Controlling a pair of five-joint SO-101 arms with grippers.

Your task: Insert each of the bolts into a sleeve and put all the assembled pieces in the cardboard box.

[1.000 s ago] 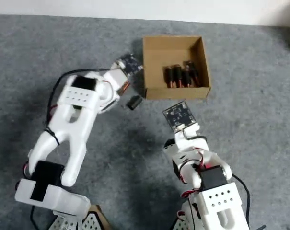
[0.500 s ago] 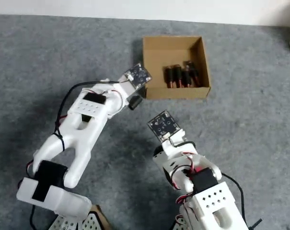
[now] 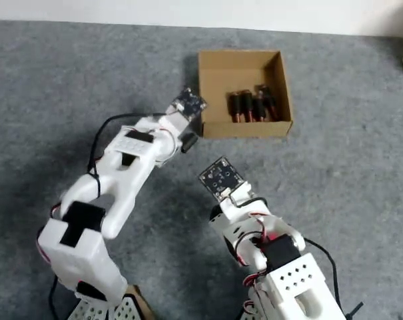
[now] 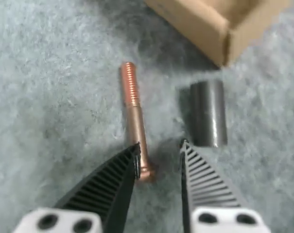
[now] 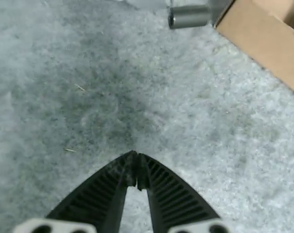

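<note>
The grey counter [image 3: 334, 173] carries a cardboard box [image 3: 244, 128] at its far side, with several assembled pieces [image 3: 253, 105] lying inside. The right arm's fingers [image 5: 136, 162] are pressed together with nothing between them, low over the counter and short of the box. The left arm's fingers [image 4: 129, 162] hang by the box's near left corner, partly spread and empty. A dark sleeve [image 4: 209, 114] lies flat just beyond one tip, and a copper bolt [image 4: 133, 111] lies beside it with its head at the other tip.

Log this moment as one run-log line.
left claw: open over bolt head | sleeve: loose beside bolt | right claw: shut, empty | box: holds assembled pieces
</note>
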